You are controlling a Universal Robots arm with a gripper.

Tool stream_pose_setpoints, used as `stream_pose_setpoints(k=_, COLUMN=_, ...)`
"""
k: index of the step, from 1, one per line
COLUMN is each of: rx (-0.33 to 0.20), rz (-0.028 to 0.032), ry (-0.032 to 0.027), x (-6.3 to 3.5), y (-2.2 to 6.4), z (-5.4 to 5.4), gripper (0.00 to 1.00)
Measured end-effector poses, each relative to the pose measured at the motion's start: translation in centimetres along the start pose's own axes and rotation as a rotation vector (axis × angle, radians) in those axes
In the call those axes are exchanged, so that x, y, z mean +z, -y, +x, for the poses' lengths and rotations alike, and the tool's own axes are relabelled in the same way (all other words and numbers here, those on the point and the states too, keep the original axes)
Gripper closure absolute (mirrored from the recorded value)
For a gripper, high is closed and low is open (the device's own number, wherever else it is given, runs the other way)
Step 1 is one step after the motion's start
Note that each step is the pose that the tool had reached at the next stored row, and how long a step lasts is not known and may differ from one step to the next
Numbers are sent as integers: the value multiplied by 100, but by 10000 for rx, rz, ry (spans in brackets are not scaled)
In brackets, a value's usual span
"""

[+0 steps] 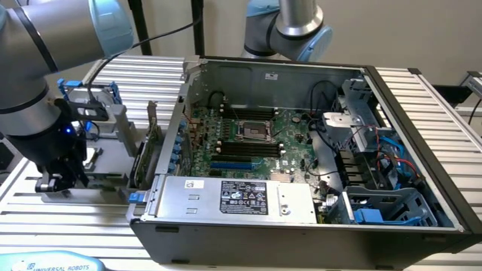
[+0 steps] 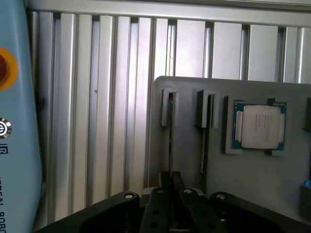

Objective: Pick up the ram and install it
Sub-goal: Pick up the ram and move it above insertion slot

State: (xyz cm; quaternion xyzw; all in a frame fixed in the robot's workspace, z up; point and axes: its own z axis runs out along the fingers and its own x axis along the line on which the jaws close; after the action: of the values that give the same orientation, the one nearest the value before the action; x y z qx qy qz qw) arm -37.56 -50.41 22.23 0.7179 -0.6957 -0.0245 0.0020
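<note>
The rear wall (image 1: 391, 34) is plain, pale beige and unbroken, and spans 12 to 2 o'clock in the exterior view. Two black vertical posts (image 1: 139, 22) stand before it at 11 o'clock. The work table (image 1: 60, 226) is ribbed aluminium profile with parallel grooves, visible at 7 to 9 o'clock and at 3 o'clock. Lighting is even, probably overhead; shadows are soft.

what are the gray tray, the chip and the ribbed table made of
Tray: likely matte gray plastic; dull, even colour, moulded slots.
Chip: pale metal lid with a soft sheen, over a green board rim.
Table: probably aluminium, satin silver; its long ridges catch the light.
</note>
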Motion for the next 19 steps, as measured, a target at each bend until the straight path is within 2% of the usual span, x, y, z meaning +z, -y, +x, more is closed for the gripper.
stream_pose_setpoints(k=9, rx=1, rz=-12, ry=1, x=-300, y=-12, z=-10, gripper=86)
stream_pose_setpoints(k=19, rx=1, rz=-13, ry=1, x=-744, y=-16, z=-24, gripper=86)
